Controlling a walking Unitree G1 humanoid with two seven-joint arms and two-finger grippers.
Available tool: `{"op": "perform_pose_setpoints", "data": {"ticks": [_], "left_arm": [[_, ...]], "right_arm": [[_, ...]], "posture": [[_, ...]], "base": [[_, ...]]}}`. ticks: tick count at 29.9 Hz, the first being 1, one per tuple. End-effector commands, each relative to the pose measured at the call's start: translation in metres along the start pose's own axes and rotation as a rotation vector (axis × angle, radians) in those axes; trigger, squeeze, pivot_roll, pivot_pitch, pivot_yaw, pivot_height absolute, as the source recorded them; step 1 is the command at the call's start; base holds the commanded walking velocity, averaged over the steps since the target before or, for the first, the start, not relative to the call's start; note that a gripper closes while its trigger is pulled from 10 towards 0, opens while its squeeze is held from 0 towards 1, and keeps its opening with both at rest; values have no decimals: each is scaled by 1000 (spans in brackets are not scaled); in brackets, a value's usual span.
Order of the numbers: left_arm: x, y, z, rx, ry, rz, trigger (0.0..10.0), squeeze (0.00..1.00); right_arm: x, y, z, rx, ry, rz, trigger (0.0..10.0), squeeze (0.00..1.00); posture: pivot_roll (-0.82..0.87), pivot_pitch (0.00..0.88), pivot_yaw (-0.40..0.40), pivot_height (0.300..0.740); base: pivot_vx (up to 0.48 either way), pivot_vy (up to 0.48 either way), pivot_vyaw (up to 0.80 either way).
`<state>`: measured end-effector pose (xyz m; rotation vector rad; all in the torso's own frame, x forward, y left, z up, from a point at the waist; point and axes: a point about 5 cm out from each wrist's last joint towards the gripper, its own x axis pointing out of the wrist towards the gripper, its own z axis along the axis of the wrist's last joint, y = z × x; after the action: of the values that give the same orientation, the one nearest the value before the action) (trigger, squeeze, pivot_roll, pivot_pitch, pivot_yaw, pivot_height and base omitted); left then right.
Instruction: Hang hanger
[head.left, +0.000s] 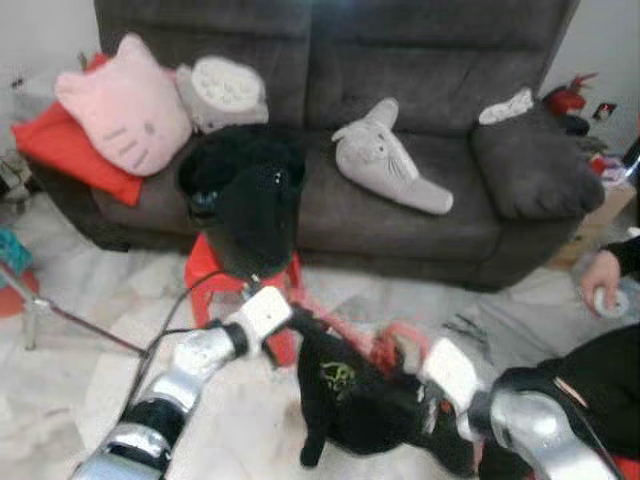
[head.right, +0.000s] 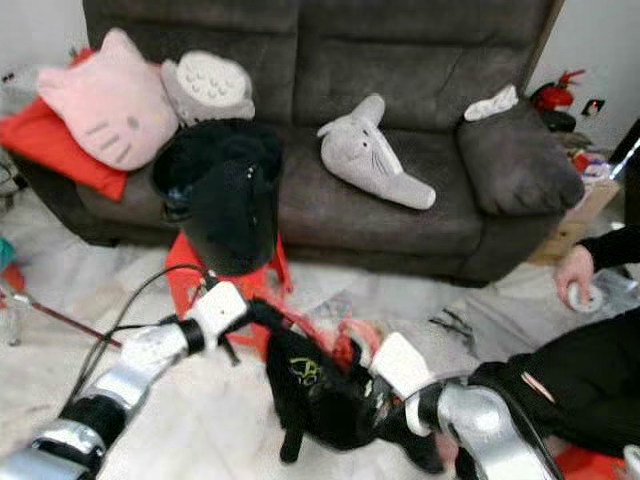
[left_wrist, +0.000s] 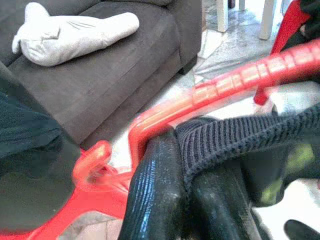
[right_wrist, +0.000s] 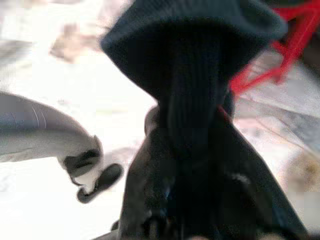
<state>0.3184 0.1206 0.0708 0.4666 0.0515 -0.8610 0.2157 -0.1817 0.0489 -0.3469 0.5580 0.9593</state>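
A black sweater (head.left: 345, 395) with a small green print hangs low over the floor between my two arms. A red plastic hanger (left_wrist: 220, 90) runs through its neck, and its red bar (head.left: 388, 345) pokes out on top. My left gripper (head.left: 298, 325) is shut on the ribbed black collar (left_wrist: 225, 135), right under the hanger's bend. On the other side, my right gripper (head.left: 418, 388) is buried in the fabric (right_wrist: 195, 115), with cloth draped over its fingers and apparently pinched between them.
A red stool (head.left: 212, 285) bearing a black bucket of dark clothes (head.left: 250, 195) stands before the grey sofa (head.left: 400, 210), which holds a pink cat cushion (head.left: 125, 105) and a grey plush (head.left: 385, 160). A person's hand (head.left: 603, 280) is at the right. A stand's leg (head.left: 60, 315) crosses the floor at left.
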Motion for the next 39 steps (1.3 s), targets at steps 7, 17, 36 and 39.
{"op": "perform_pose_setpoints", "data": {"ticks": [7,17,36,39], "left_arm": [[4,15,11,36,-21,26,10000,0],[1,0,5,89,30,-162,10000,0],[0,25,18,128,-26,-9,10000,0],[0,20,13,152,9,-55,10000,0]], "right_arm": [[-11,3,-9,-28,64,-85,10000,0],[-2,-55,-3,48,109,-533,10000,0],[-10,-6,-23,-37,229,-118,10000,0],[-15,-10,-19,-47,215,-179,10000,0]], "posture": [[-42,37,62,740],[-22,23,65,740],[-30,34,64,740],[-36,37,68,740]], "base": [[0,0,0],[0,0,0],[0,0,0],[0,0,0]]}}
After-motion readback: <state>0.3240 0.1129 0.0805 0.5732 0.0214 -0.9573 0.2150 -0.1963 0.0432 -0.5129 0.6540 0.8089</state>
